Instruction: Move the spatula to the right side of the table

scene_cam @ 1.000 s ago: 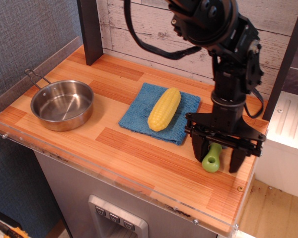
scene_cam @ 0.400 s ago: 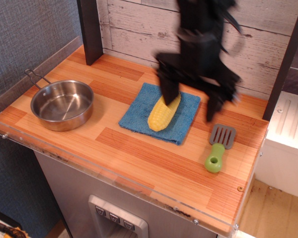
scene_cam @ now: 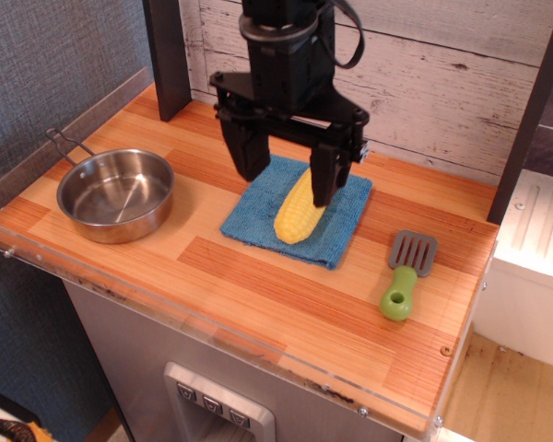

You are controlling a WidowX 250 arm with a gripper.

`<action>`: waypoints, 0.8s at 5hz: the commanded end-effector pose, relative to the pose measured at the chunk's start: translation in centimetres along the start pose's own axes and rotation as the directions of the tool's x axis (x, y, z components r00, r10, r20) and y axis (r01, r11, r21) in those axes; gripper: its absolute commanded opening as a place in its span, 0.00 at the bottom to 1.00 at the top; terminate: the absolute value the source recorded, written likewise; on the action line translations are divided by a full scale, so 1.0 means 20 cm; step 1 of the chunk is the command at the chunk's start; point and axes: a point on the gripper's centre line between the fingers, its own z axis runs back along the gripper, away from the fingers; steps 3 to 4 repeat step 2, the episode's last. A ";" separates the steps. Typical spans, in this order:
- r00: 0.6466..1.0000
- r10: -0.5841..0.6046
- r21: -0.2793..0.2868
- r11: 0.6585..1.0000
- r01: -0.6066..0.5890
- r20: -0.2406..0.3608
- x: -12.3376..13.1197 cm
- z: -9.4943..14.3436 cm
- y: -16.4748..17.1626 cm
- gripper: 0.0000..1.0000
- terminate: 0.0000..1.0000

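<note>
The spatula (scene_cam: 405,273) lies flat on the right side of the wooden table (scene_cam: 258,295), grey slotted blade pointing away, lime-green handle toward the front edge. My gripper (scene_cam: 288,173) hangs open and empty above the far part of the blue cloth, well to the left of the spatula and apart from it. Its two black fingers (scene_cam: 250,152) point down, the right one in front of the corn's far end, the left one well to its left.
A yellow corn cob (scene_cam: 300,210) lies on a blue cloth (scene_cam: 295,219) at the table's middle. A steel pan (scene_cam: 116,194) with a wire handle sits at the left. A dark post (scene_cam: 169,55) stands at the back left, a plank wall behind.
The gripper let go of the spatula at the right, rose and moved left to above the cloth and corn. The spatula stays where it was set down.
</note>
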 end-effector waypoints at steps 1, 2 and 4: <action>0.995 -0.036 -0.036 0.999 0.033 -0.090 -0.04 0.01 0.06 1.00 0.00; 0.995 -0.036 -0.036 0.999 0.033 -0.090 -0.04 0.01 0.06 1.00 1.00; 0.995 -0.036 -0.036 0.999 0.033 -0.090 -0.04 0.01 0.06 1.00 1.00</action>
